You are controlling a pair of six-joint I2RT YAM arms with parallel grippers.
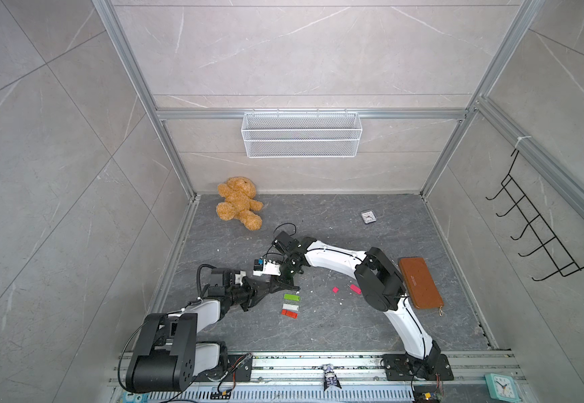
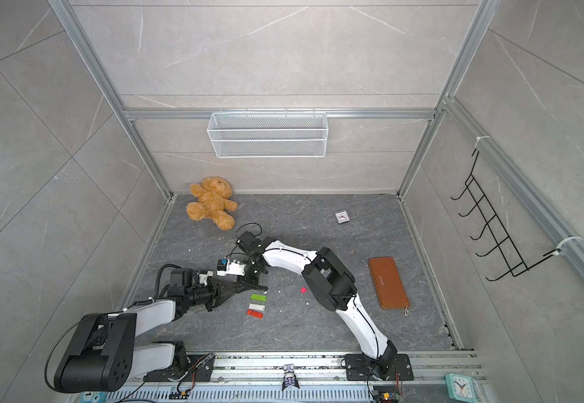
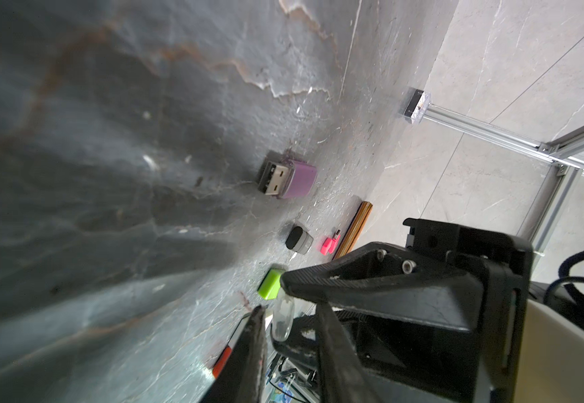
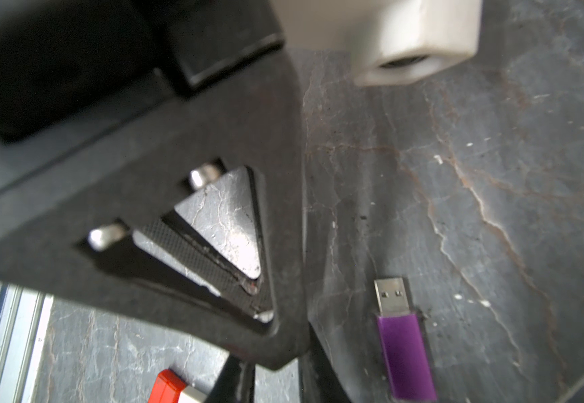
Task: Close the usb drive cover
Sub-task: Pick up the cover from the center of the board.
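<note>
The purple drive (image 4: 407, 356) is lying flat and uncapped on the table (image 1: 336, 226), near the green drive (image 1: 291, 297) but not touching it, with its metal plug (image 4: 391, 295) bare. In both top views it is hidden under the two claws, which are meeting just beyond the green drive. The right gripper (image 4: 266, 314) is partly open, and what looks like a small clear cap (image 3: 282, 321) is sitting at its tips. The left gripper (image 3: 289, 314) is standing partly open, one finger on each side of that cap, and I cannot tell whether either finger is touching it. Both pieces are probably very light, stiff and smooth. On that reading the drive is likely to skate over the stone at any sideways nudge, and the cap could squirt out of a shallow pinch. The drive looks best held across the long flat sides of its purple body, well back from the plug. The cap looks best held near its closed end, so its mouth is facing the plug squarely. A crooked push would probably jam it rather than seat it.
</note>
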